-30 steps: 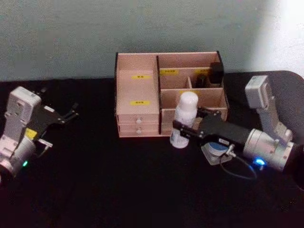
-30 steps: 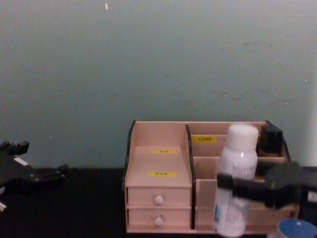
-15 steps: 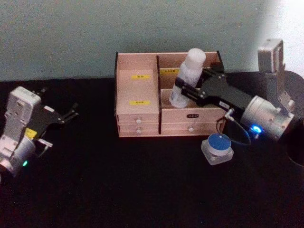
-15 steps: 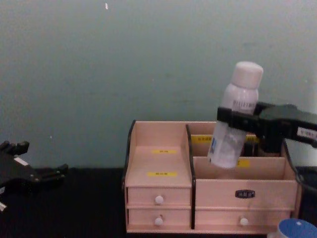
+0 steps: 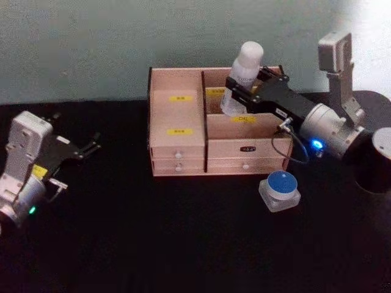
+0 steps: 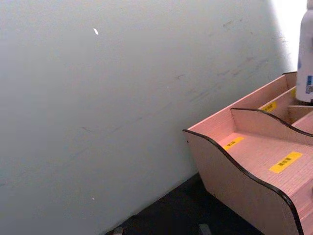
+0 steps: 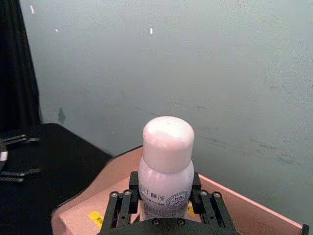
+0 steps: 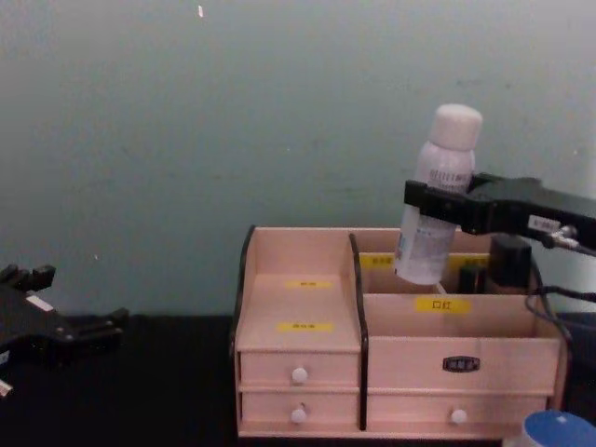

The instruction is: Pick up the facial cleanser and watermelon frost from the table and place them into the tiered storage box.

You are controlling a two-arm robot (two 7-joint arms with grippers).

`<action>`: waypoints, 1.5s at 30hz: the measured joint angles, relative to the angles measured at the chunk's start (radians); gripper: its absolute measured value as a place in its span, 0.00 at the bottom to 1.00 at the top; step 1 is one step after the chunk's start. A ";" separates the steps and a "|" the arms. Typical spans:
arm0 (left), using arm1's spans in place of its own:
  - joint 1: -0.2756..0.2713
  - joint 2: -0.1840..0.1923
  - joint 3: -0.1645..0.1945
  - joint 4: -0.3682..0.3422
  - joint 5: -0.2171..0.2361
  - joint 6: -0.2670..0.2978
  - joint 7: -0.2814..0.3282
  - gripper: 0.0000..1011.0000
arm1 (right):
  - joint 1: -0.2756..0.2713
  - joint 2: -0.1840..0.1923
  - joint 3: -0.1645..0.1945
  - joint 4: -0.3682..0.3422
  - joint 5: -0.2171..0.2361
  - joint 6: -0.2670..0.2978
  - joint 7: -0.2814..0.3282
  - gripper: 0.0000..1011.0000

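Your right gripper's (image 5: 239, 91) jaws pinch the cleanser (image 5: 245, 72): straighten it, then lower it gently into the box (image 5: 176, 79) slot beneath them; left gripper (image 5: 85, 148) idles, spread.

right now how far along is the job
Done: nothing is stored yet. In hand: the right gripper is shut on the facial cleanser, held tilted over the right-hand compartments of the tiered storage box, not released. Left: lowering it in, then the watermelon frost, on the table in front of the box. The left gripper sits open at the far left.
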 joint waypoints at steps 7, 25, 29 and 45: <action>0.000 0.000 0.000 0.000 0.000 0.000 0.000 0.99 | 0.050 -0.041 -0.003 0.090 -0.035 -0.008 -0.013 0.58; 0.000 0.000 0.000 0.000 0.000 0.000 0.000 0.99 | 0.126 -0.102 0.005 0.245 -0.086 -0.015 -0.009 0.58; 0.000 0.000 0.000 0.000 0.000 0.000 0.000 0.99 | 0.137 -0.110 0.005 0.272 -0.097 -0.014 -0.005 0.58; 0.000 0.000 0.000 0.000 0.000 0.000 0.000 0.99 | 0.171 -0.136 -0.004 0.352 -0.132 0.013 0.007 0.58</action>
